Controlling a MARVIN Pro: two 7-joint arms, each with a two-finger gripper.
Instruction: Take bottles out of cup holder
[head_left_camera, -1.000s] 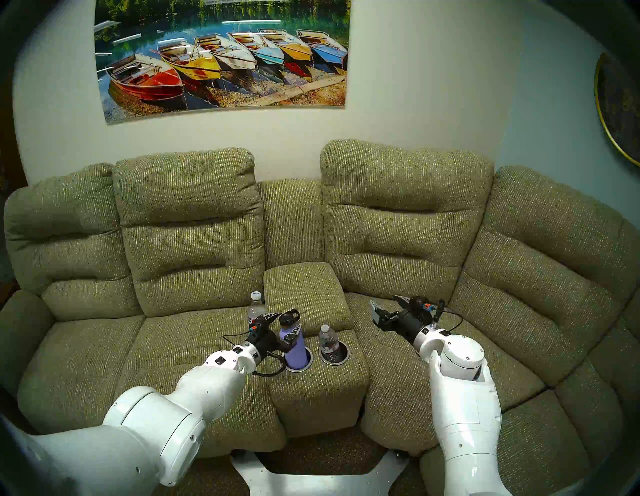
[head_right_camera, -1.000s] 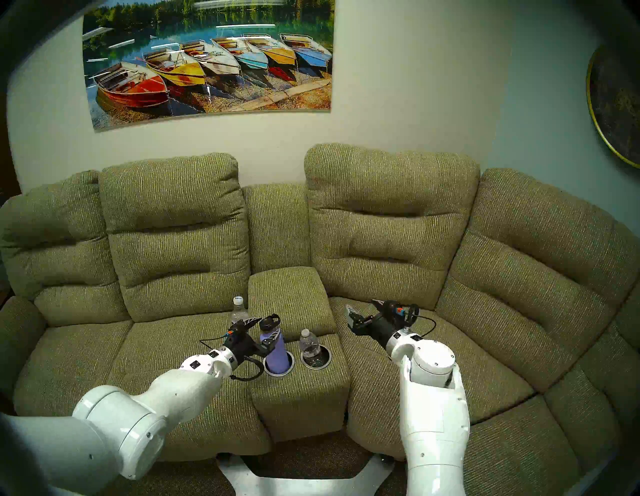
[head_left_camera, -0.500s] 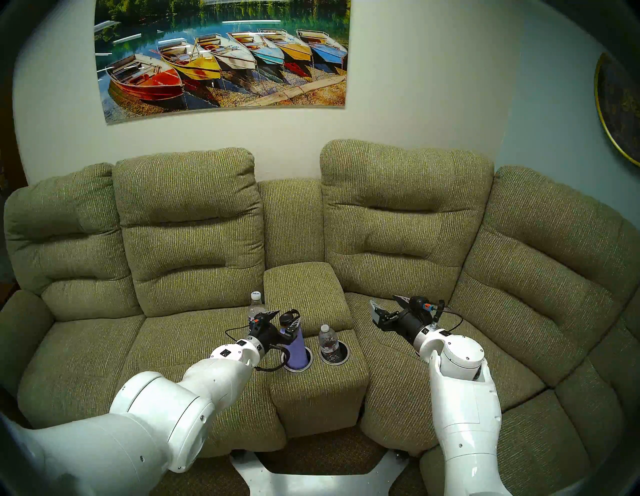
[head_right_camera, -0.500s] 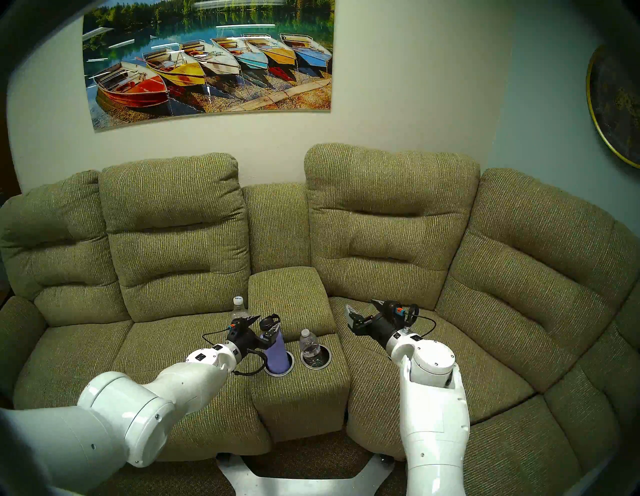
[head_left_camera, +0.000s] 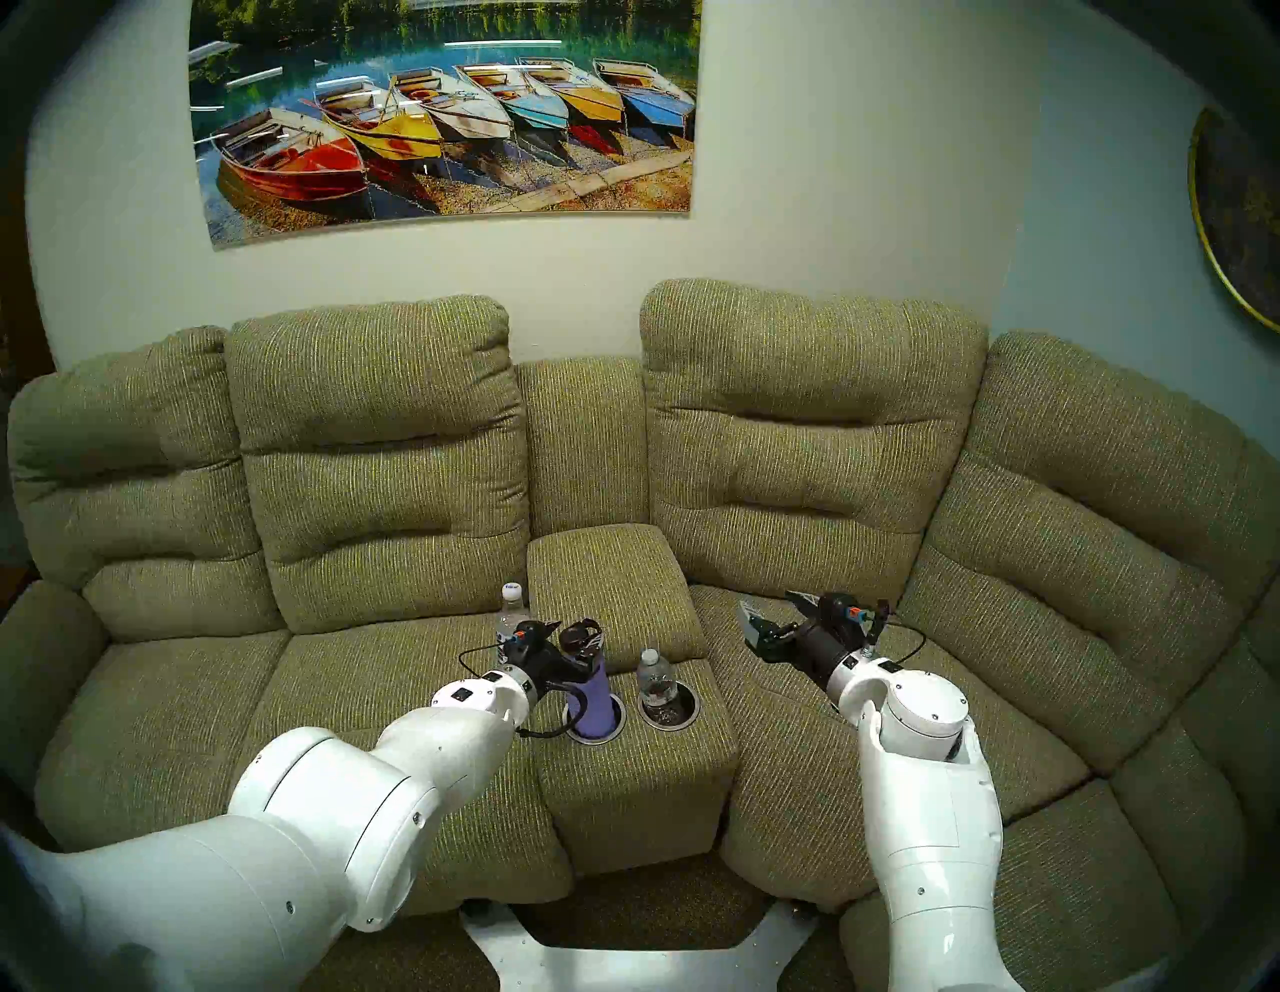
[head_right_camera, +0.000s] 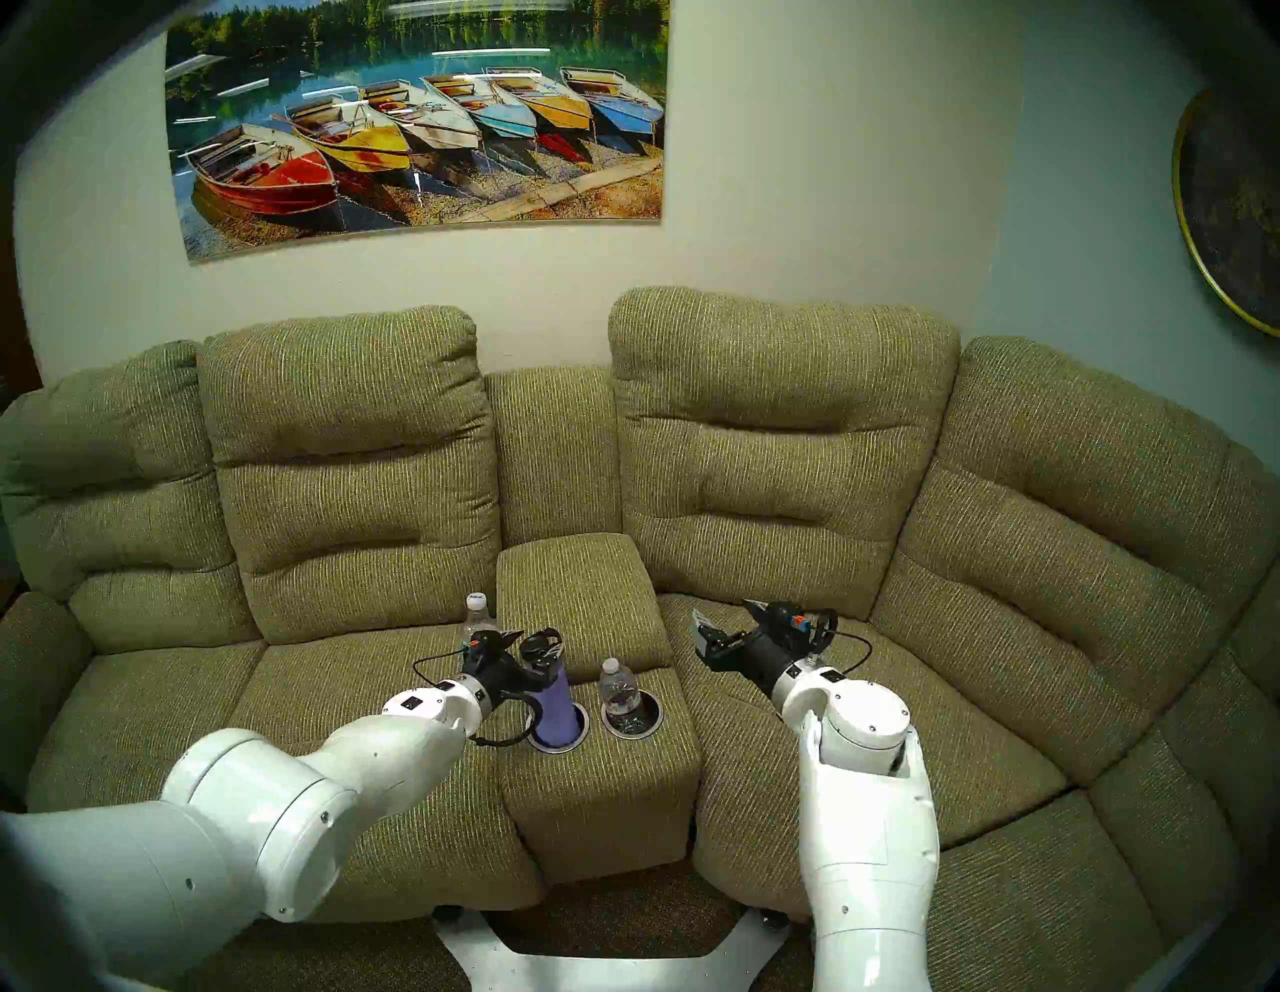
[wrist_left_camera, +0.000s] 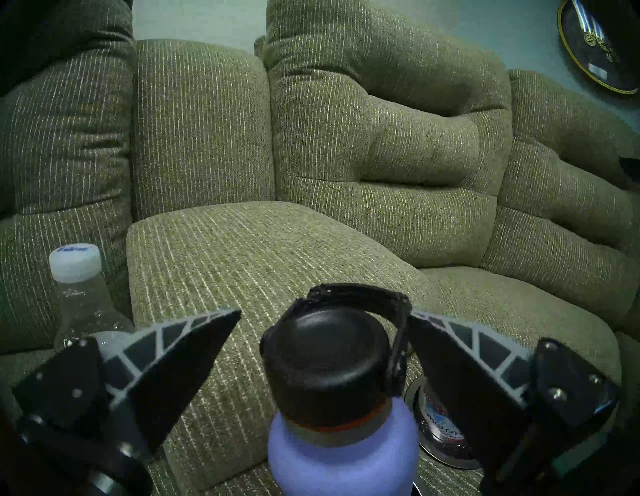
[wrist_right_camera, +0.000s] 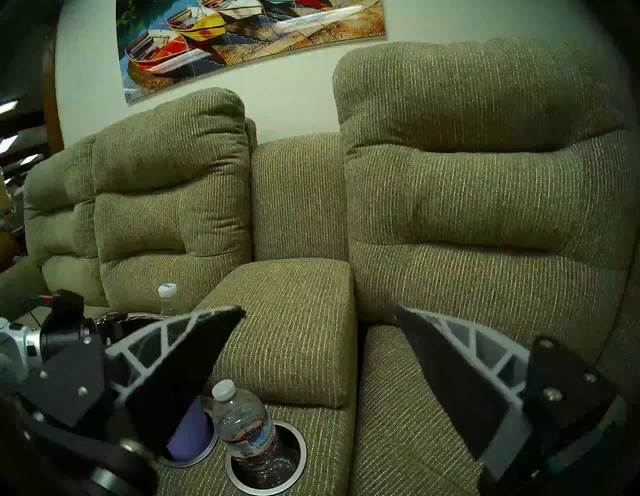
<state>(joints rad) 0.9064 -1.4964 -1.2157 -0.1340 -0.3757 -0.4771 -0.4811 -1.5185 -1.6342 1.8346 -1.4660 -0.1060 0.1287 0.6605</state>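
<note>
A lavender flask (head_left_camera: 592, 700) with a black loop-handled cap (wrist_left_camera: 329, 363) stands in the left well of the cup holder (head_left_camera: 597, 738). My left gripper (head_left_camera: 568, 644) is open, one finger on each side of the cap. Its right finger (wrist_left_camera: 460, 350) touches the loop, while the left one stands clear. In the right well (wrist_right_camera: 301, 460) sits a small clear bottle (head_left_camera: 656, 682) with a white cap. My right gripper (head_left_camera: 772, 609) hangs open and empty over the right seat, beyond that bottle (wrist_right_camera: 246, 426).
A taller clear bottle (head_left_camera: 511, 609) with a white cap stands on the left seat against the console armrest (head_left_camera: 609, 575). Green sofa cushions (head_left_camera: 817, 443) rise behind. The robot's base (head_left_camera: 623, 963) sits on the floor in front of the console.
My left arm has pushed forward and right, bringing its open fingers from beside the flask to either side of the cap. The right arm has stayed put.
</note>
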